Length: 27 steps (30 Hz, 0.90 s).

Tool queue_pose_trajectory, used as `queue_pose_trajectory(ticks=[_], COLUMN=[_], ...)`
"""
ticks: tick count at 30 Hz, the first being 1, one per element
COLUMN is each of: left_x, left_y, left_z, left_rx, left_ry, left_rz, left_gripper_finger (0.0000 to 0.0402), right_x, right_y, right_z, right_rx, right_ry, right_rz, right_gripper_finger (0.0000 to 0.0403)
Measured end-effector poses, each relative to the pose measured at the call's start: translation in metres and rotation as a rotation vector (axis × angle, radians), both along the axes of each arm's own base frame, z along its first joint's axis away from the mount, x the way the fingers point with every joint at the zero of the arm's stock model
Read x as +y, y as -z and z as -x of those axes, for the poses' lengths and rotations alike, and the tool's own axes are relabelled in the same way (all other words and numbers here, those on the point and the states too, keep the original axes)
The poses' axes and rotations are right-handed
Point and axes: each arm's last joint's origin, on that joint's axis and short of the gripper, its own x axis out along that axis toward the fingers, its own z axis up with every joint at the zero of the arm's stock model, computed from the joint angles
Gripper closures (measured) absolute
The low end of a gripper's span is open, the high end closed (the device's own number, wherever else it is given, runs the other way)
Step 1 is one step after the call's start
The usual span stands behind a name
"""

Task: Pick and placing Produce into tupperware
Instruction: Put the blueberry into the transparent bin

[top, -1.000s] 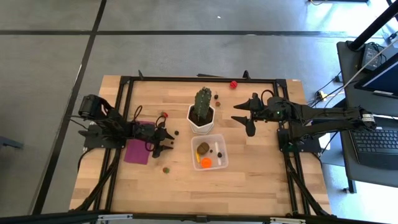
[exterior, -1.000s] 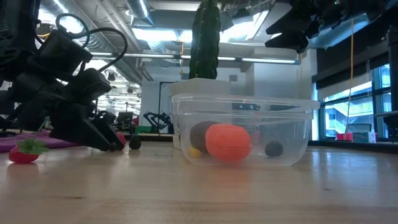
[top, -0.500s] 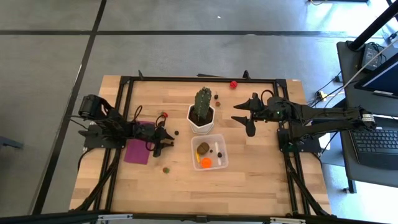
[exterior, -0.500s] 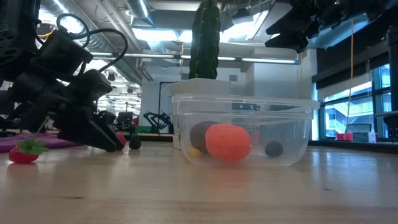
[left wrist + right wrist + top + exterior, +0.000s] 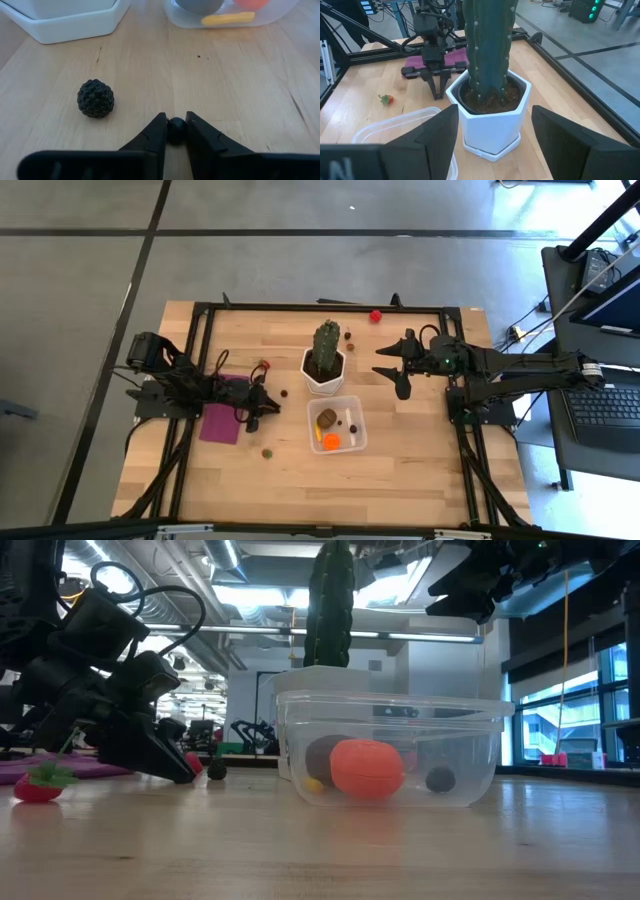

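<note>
My left gripper is low over the table, left of the tupperware, and shut on a tiny dark round piece of produce. The clear tupperware holds an orange piece, a brown one and a few smaller ones. A dark bumpy berry lies on the wood close to the left fingers. A red strawberry piece lies nearer the front edge. My right gripper hangs open above the table, right of the cactus, with nothing between its fingers. My left gripper pinches the tiny dark ball by its two sides between its two fingertips, only at their free ends. The fingers slant down from the table's left. The ball sits at table height between them.
A green cactus in a white pot stands just behind the tupperware. A flat magenta rectangle lies under my left arm. More small pieces lie at the far edge and beside the pot. Black frame rails run along the table's sides.
My left gripper has shut its fingers on the tiny dark ball while staying in place. The right arm has kept still.
</note>
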Motion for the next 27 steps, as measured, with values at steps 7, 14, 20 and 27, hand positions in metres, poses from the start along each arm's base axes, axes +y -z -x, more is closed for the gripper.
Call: queue_pose_trajectory(ticks=[7, 14, 20, 27], left_x=[-0.001, -0.005, -0.010, -0.014], left_y=[-0.011, -0.039, -0.060, -0.085], left_z=[-0.009, -0.054, -0.105, -0.135], left_rx=[-0.118, -0.262, -0.115, 0.045], left_ry=[-0.019, 0.041, 0.096, 0.152], left_rz=[0.068, 0.124, 0.151, 0.044], left_gripper_finger=[0.0363, 0.0363, 0.0370, 0.0366], right_x=[0.000, 0.000, 0.000, 0.000], right_y=[0.000, 0.000, 0.000, 0.001], right_z=[0.000, 0.000, 0.000, 0.000], right_rx=[0.001, 0.009, 0.010, 0.028], right_ry=[-0.001, -0.014, -0.017, -0.026], right_rz=[0.004, 0.042, 0.051, 0.073], right_gripper_finger=[0.0150, 0.0150, 0.0150, 0.0150])
